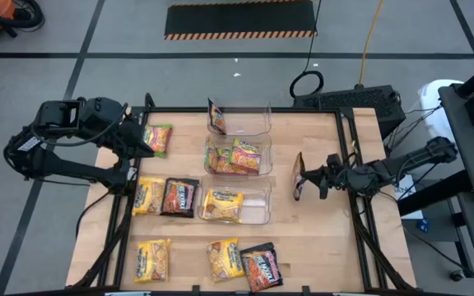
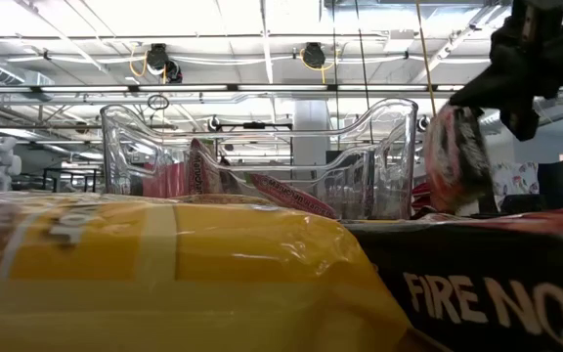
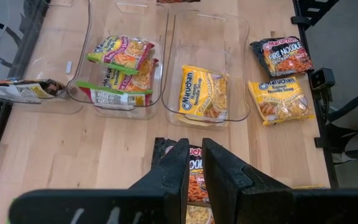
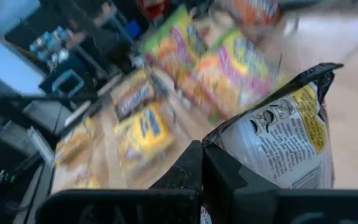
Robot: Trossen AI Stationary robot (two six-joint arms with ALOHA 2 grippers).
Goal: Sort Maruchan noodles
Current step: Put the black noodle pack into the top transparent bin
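Packet (image 1: 298,176) of dark noodles, glossy and crinkled, hangs clamped in right tool (image 1: 308,178); left tool's state unclear.

Three clear bins (image 1: 239,154) are lined up in a column at tabletop (image 1: 319,247) centre, ramen packets (image 1: 235,156) held inside each. Loose packets are spread left of the bins and along the near edge. One packet (image 1: 298,176) is held off the tabletop, right of the bins, by the right gripper (image 1: 309,176). The left gripper (image 1: 142,141) is placed over the far-left packets.
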